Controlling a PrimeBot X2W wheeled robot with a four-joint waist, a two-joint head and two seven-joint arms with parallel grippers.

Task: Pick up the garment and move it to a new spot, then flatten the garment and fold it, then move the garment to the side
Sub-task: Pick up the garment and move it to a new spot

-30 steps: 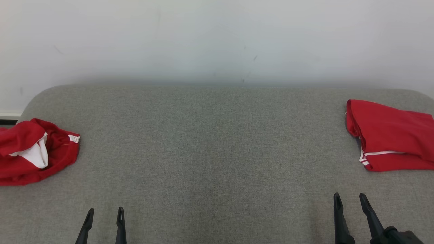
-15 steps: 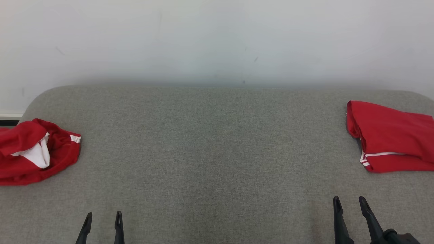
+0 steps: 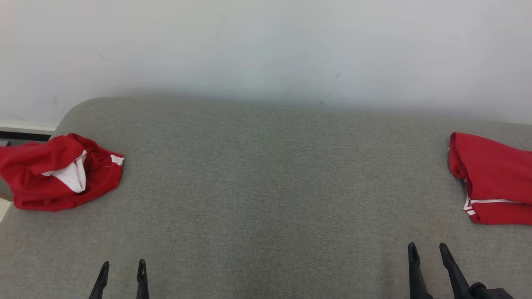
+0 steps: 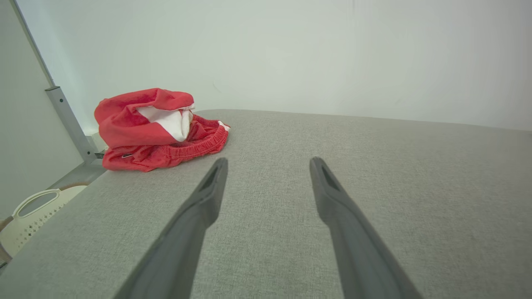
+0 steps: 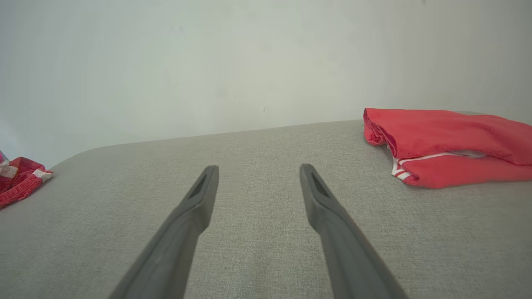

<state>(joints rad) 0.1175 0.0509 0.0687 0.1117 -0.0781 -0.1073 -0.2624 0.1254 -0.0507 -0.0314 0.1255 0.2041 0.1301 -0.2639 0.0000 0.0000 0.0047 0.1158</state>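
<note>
crumpled red garment (image 3: 41,187), long axis crosswise (white lining (image 3: 71,177) up), left claw (image 3: 123,263) and right claw (image 3: 428,245) spread

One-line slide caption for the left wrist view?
Open, empty left gripper over the grey padded table; the crumpled red garment lies ahead, toward the view's left, by the table's edge.

Reads as a bare test room or lab, not a home. Grey fabric-covered worktop (image 4: 415,187) under the left claw (image 4: 269,159), blank white wall (image 4: 332,54) straight ahead of it. Off to the claw's left: a metal post (image 4: 68,120) and a white plastic basket (image 4: 29,211) below worktop level.
</note>
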